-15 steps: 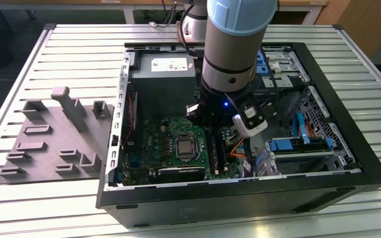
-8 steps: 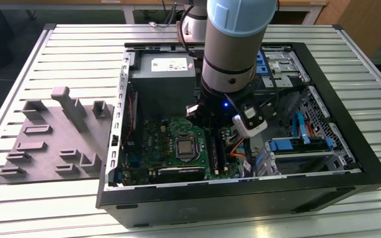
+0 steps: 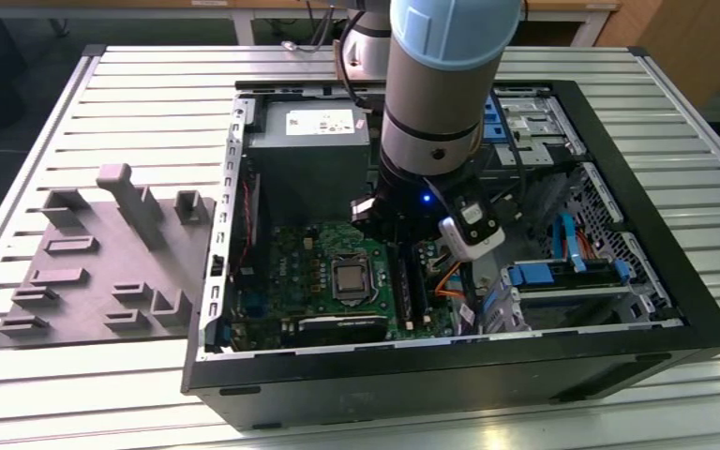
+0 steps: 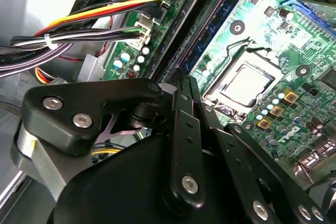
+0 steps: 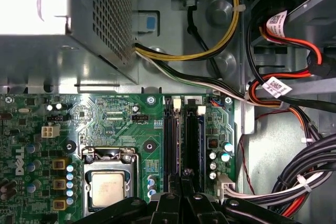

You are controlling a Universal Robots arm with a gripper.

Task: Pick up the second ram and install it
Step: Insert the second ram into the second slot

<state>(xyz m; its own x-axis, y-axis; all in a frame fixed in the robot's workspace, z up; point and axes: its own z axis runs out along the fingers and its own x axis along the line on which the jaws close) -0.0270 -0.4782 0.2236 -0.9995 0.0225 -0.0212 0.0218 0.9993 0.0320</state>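
Right, gripper point(image 5: 184, 179) is down inside the open PC case point(image 3: 660, 244) over the motherboard point(image 5: 115, 124), fingertips pressed together at the memory slots point(image 5: 169, 140) just beside the CPU socket point(image 5: 107, 184), jaws look pinched on a thin edge that reads as the second ram point(image 5: 192, 140) standing in the slot bank, though in the second wrist view the fingers point(image 4: 184, 129) hide the contact point so I can't tell how far it's seated. Further out: cable bundle point(image 5: 294, 182) beside the board, power supply point(image 3: 307, 141) beyond it, and the grey fixture block point(image 3: 110, 262) on the slatted table point(image 3: 60, 103), well apart at the exterior view's left.
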